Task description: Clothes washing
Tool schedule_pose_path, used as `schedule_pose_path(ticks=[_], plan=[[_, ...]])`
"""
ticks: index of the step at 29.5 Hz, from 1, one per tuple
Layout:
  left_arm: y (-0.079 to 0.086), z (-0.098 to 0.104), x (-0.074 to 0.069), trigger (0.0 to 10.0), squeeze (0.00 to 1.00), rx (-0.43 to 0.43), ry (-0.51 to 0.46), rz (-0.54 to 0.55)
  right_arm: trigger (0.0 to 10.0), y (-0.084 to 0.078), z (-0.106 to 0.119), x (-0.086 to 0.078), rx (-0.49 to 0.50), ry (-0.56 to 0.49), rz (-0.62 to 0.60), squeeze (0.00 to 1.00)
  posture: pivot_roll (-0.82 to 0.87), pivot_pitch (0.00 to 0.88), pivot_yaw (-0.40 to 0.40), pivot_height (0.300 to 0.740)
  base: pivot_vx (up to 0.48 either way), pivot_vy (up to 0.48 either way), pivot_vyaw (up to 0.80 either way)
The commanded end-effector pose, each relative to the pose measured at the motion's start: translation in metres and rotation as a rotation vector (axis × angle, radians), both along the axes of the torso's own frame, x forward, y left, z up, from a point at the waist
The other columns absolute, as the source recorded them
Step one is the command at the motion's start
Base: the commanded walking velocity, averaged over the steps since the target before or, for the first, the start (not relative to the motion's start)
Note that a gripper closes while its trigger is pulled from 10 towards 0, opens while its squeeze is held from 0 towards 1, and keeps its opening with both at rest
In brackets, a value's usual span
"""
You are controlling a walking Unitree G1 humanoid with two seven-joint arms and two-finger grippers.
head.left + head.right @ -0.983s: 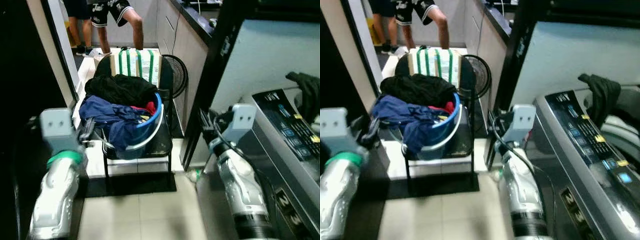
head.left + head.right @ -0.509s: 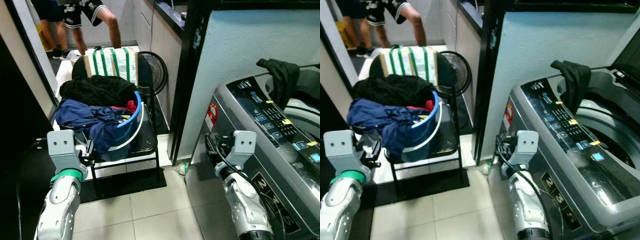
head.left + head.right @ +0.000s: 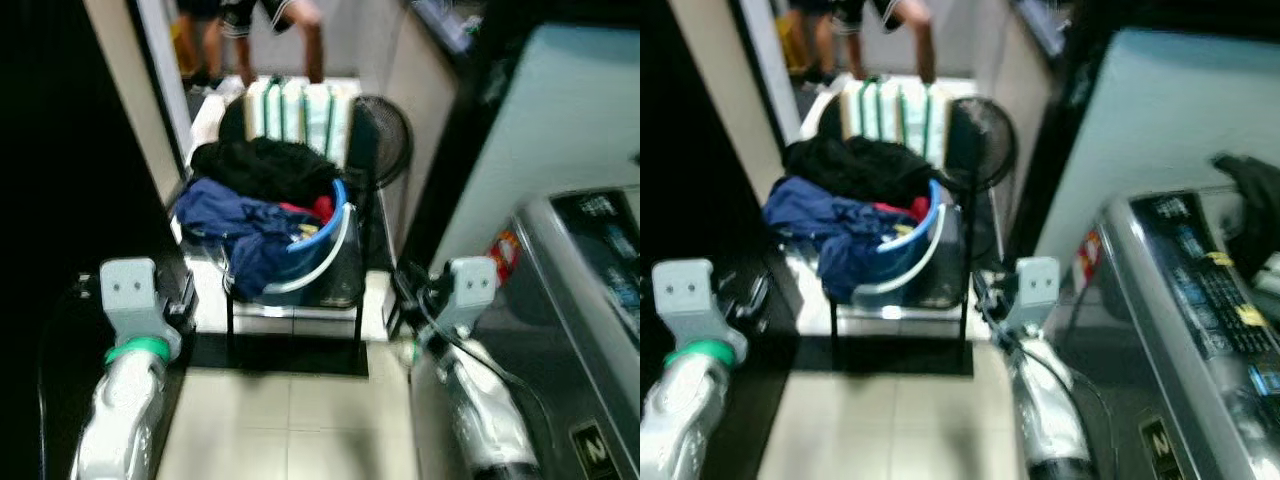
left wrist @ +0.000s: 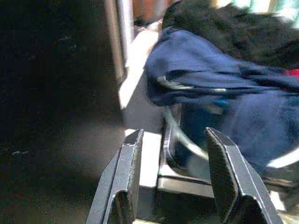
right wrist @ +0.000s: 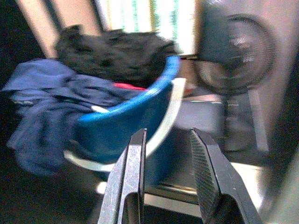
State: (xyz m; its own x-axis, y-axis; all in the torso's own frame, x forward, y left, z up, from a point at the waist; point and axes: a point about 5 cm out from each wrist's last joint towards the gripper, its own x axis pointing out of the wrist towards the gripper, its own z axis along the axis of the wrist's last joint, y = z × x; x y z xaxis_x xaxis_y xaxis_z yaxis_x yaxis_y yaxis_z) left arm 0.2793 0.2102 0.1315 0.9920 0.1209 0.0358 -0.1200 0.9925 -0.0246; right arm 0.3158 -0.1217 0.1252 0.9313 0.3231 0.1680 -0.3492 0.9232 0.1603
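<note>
View swung left, laundry bucket (image 3: 300,255) recentred

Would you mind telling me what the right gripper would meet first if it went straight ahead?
Probably the blue bucket of clothes on the chair: the right gripper, fingers open, points at its side. Depth is unclear.

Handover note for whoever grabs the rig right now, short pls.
Left claw: open, empty, low beside the chair.
Right claw: open, empty, facing the blue laundry basket.
The basket sits on the chair, heaped with a black garment and a navy garment.
Washing machine on the robot's right, a dark garment draped on its rim.
Left: grab clothes, load washer.
</note>
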Motion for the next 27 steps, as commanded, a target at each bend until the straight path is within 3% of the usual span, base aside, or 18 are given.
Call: schedule_pose_path(ticks=[1,10,14,19,27], plan=[[-0.0098,0.0007,0.0018,10.0,0.00,0.000,-0.004,-0.038,10.0,-0.0080,-0.0038,-0.0023,-0.005,0.015,-0.018,0.00,0.11,0.024,0.033,0.740,0.341,0.000,0.00],[-0.0118,0.0075,0.0037,10.0,0.00,0.018,-0.031,-0.064,10.0,-0.0045,0.0004,-0.0017,-0.014,-0.017,0.008,0.00,0.11,0.024,0.033,0.740,0.347,0.000,0.00],[-0.0119,0.0085,0.0042,10.0,0.00,0.013,-0.032,-0.065,10.0,-0.0032,0.0030,-0.0010,-0.014,-0.030,0.018,0.00,0.12,0.026,0.034,0.740,0.351,0.000,0.80],[-0.0108,0.0089,0.0036,10.0,0.00,0.014,-0.034,-0.065,10.0,-0.0025,0.0037,-0.0013,-0.003,-0.033,0.026,0.00,0.12,0.026,0.034,0.740,0.345,0.000,0.00],[-0.0098,0.0084,0.0027,10.0,0.00,0.016,-0.030,-0.065,10.0,-0.0021,0.0042,-0.0009,0.017,-0.027,0.025,0.00,0.12,0.026,0.034,0.740,0.347,0.000,0.57]])
